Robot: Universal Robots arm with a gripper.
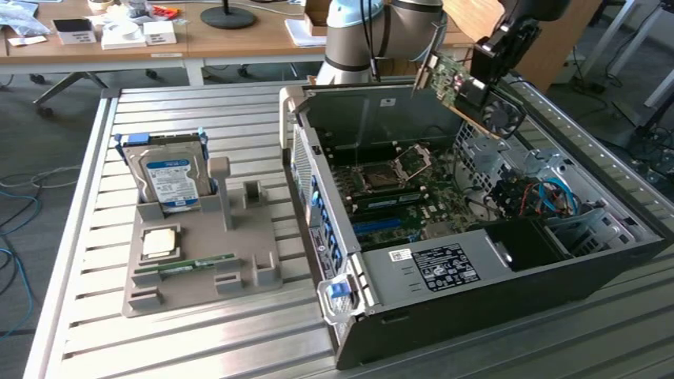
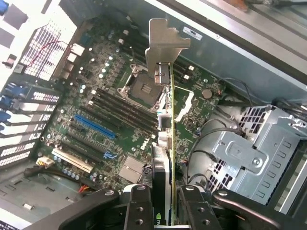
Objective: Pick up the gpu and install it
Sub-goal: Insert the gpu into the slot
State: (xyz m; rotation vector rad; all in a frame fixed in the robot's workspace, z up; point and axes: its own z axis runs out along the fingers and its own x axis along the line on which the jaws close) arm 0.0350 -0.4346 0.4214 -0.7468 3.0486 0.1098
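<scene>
Your gripper [image 1: 482,69] [image 2: 165,206] is clamped on the gpu [image 1: 451,80] [image 2: 166,120]. Its two black fingers [image 2: 139,208] press against the card's opposite faces, and the jaws stand at a middling width. You are holding the card in the air above the far end of the open computer case [image 1: 589,272], near the case's far wall and just beside the black fan [image 1: 507,118]. The card hangs tilted, clear of the board below, with its green circuit side showing in the exterior view.

In the wrist view you look along the card edge-on. Its silver end bracket [image 2: 165,40] is at the end away from the fingers, and the motherboard [image 1: 416,197] [image 2: 110,110] lies beneath. The CPU socket [image 1: 398,167] [image 2: 139,86] sits just beside the line of the card. The blue slot [image 2: 93,125] lies on the same side as the socket, and the grey drive cage [image 2: 244,153] is on the other.

The case lies on its side on the slatted metal table [image 1: 137,347], toward the edge at the exterior view's right. Near the table's opposite edge sits a grey holder [image 1: 252,276]. It carries the blue-labelled hard drive [image 1: 174,183] upright, a square processor [image 1: 160,242] lying flat, and a narrow RAM stick [image 1: 188,265] along its near part.
</scene>
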